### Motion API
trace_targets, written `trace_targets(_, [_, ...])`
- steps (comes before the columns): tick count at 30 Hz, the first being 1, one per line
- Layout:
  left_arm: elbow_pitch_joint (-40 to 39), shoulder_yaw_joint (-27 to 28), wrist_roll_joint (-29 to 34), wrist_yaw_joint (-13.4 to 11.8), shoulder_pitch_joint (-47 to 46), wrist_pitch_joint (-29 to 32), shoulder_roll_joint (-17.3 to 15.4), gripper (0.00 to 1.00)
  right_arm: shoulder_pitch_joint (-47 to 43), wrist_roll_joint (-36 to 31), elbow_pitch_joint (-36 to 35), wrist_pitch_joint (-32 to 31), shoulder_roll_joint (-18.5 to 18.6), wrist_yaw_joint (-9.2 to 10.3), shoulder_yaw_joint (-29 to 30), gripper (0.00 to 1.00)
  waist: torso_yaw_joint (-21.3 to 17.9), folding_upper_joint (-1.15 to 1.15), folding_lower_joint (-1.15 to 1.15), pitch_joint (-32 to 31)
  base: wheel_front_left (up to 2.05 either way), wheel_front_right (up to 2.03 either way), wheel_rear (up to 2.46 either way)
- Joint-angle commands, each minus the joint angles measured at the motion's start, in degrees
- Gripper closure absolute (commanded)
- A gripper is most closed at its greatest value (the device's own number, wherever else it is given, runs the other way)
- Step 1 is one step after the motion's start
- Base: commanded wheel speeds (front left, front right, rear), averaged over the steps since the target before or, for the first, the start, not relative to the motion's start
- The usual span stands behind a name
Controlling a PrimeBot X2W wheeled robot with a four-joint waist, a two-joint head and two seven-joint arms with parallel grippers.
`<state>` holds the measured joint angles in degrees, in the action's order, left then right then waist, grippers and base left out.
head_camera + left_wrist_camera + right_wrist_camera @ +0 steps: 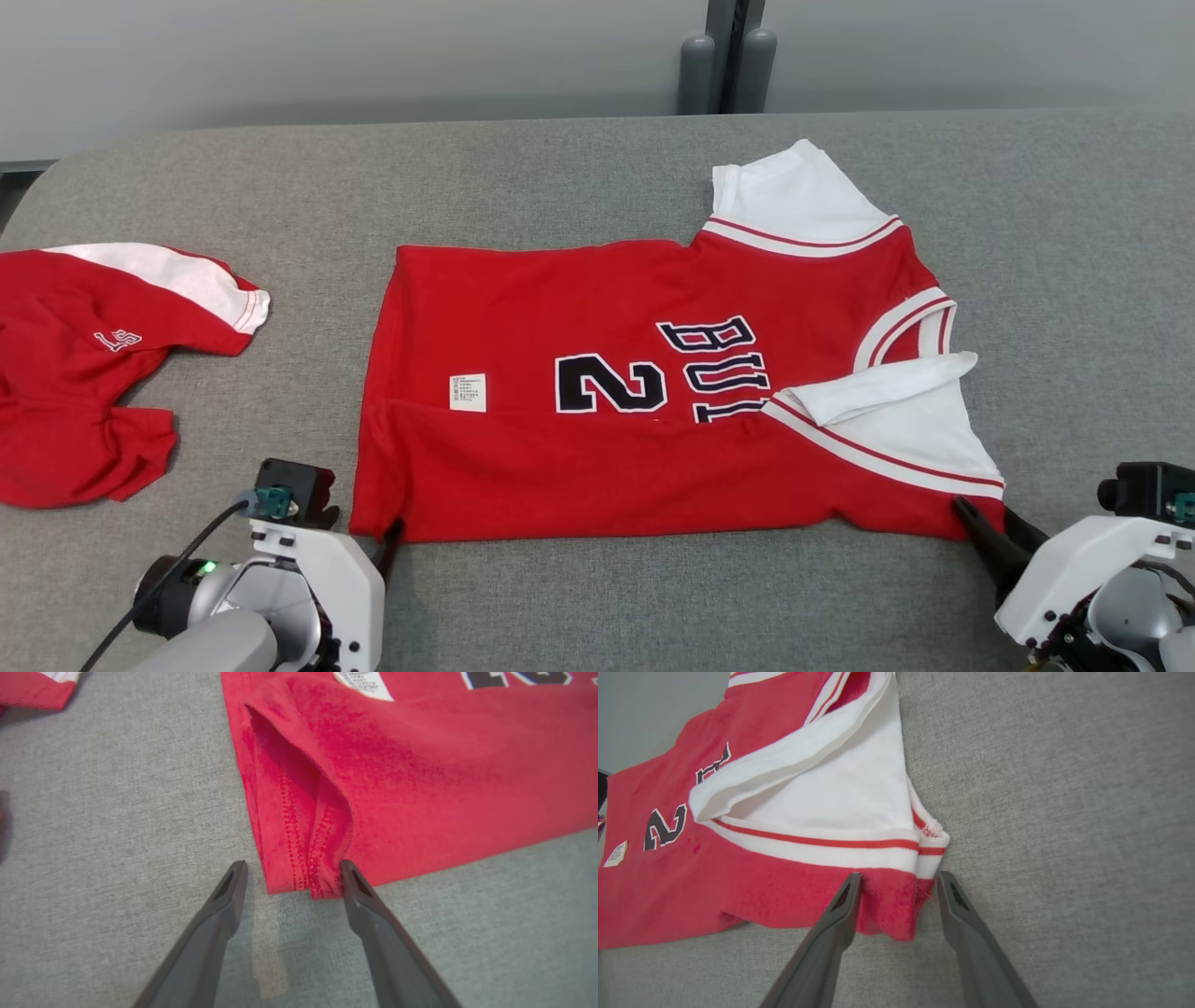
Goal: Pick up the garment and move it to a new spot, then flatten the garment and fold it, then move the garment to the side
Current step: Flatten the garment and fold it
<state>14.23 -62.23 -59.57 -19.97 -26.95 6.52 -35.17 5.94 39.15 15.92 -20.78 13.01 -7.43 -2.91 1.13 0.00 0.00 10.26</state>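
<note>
Spare shirt: a crumpled red shirt (84,373) with a white sleeve lies at the left edge of the counter (560,168), well apart from the jersey.
Left fingers: the left fingers (224,905) are open and low over the counter at the jersey's near left corner. The stitched hem corner sits in the gap between them, and the finger on the right of the wrist view touches the cloth.
Jersey: the red jersey (635,448) lies flat mid-counter, hem to the left and neck to the right. Its near long side is folded up over the front, covering the lower part of the letters. A white label (468,392) shows near the hem.
Sleeves: one white sleeve points to the far edge; the near one is folded in over the chest.
Right fingers: the right fingers (840,910) are open and straddle the jersey's near right corner, below the white and red trim; they have not closed on it.
</note>
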Motion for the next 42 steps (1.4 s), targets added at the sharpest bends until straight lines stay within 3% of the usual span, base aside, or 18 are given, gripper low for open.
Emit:
trace_targets(1, [0.78, 0.41, -0.29, 0.03, -1.04, -0.13, -0.16, 0.00, 0.76, 0.17, 0.05, -0.31, -0.16, -0.12, -0.19, 0.54, -0.08, 0.00, 0.00, 0.11, 0.00, 0.00, 0.00])
trace_targets(2, [1.18, 0.46, -0.39, 0.03, -1.01, -0.04, -0.10, 0.00, 0.72, 0.22, 0.05, -0.56, -0.36, -0.12, -0.30, 0.60, -0.14, 0.00, 0.00, 0.16, 0.00, 0.00, 0.00])
trace_targets(4, [1.91, 0.54, -0.72, 0.12, -0.95, 0.34, 0.06, 0.00, 0.74, 0.34, -0.03, -0.92, -0.62, -0.12, -0.40, 0.92, -0.25, 0.00, 0.00, 0.23, 0.00, 0.00, 0.00])
trace_targets(5, [2.09, 0.54, -0.94, 0.38, -1.00, 0.53, 0.04, 0.00, 0.79, 0.52, -0.11, -0.88, -0.75, -0.12, -0.41, 1.00, -0.31, 0.00, 0.00, 0.29, 0.00, 0.00, 0.00])
trace_targets(6, [2.12, 0.39, -1.09, 0.80, -1.06, 0.90, 0.05, 0.00, 0.83, 0.68, -0.19, -0.84, -0.87, -0.12, -0.45, 1.00, -0.36, 0.00, 0.00, 0.37, 0.00, 0.00, 0.00])
trace_targets(7, [2.15, 0.35, -1.38, 1.32, -1.02, 1.00, 0.06, 0.14, 0.84, 0.81, -0.24, -1.02, -0.97, -0.12, -0.58, 1.00, -0.40, 0.00, 0.00, 0.39, 0.00, 0.00, 0.00])
trace_targets(8, [2.21, 0.28, -1.71, 1.82, -0.88, 1.30, 0.10, 0.36, 0.76, 1.07, -0.21, -1.16, -1.06, -0.12, -0.63, 1.00, -0.44, 0.00, 0.00, 0.36, 0.00, 0.00, 0.00])
trace_targets(9, [2.21, 0.28, -1.71, 1.82, -0.88, 1.30, 0.10, 0.36, 0.76, 1.07, -0.21, -1.16, -1.06, -0.12, -0.63, 1.00, -0.44, 0.00, 0.00, 0.36, 0.00, 0.00, 0.00])
trace_targets(10, [2.29, 0.19, -1.87, 2.13, -0.77, 1.44, 0.17, 0.61, 0.71, 1.36, -0.19, -1.28, -1.12, -0.12, -0.71, 1.00, -0.48, 0.00, 0.00, 0.36, 0.00, 0.00, 0.00])
trace_targets(11, [2.35, 0.17, -2.04, 2.34, -0.76, 1.35, 0.26, 1.00, 0.67, 1.46, -0.18, -1.34, -1.13, -0.12, -0.74, 1.00, -0.50, 0.00, 0.00, 0.39, 0.00, 0.00, 0.00])
trace_targets(22, [0.37, 0.20, -2.86, 2.60, 0.82, 1.64, -1.05, 1.00, -0.76, 3.69, -1.96, -1.53, 0.65, -0.12, -0.23, 1.00, 0.03, 0.00, 0.00, -2.89, 0.00, 0.00, 0.00])
trace_targets(27, [-4.06, -1.08, -3.27, 2.91, 2.72, 3.83, -3.80, 1.00, -4.20, 6.24, -5.10, -4.83, 2.33, -0.12, 0.32, 1.00, 0.50, 0.00, 0.00, -5.22, 0.00, 0.00, 0.00])
trace_targets(34, [-13.06, -1.58, -4.84, 0.90, 5.97, 6.30, -9.01, 1.00, -11.19, 8.25, -11.66, -10.25, 3.77, -0.12, 4.15, 1.00, 0.89, 0.00, 0.00, -6.26, 0.00, 0.00, 0.00])
trace_targets(42, [-19.75, -2.42, -6.29, -1.37, 8.49, 9.03, -12.61, 1.00, -19.25, 6.96, -19.35, -18.40, 0.37, -0.12, 10.24, 1.00, 1.01, 0.00, 0.00, -5.56, 0.00, 0.00, 0.00])
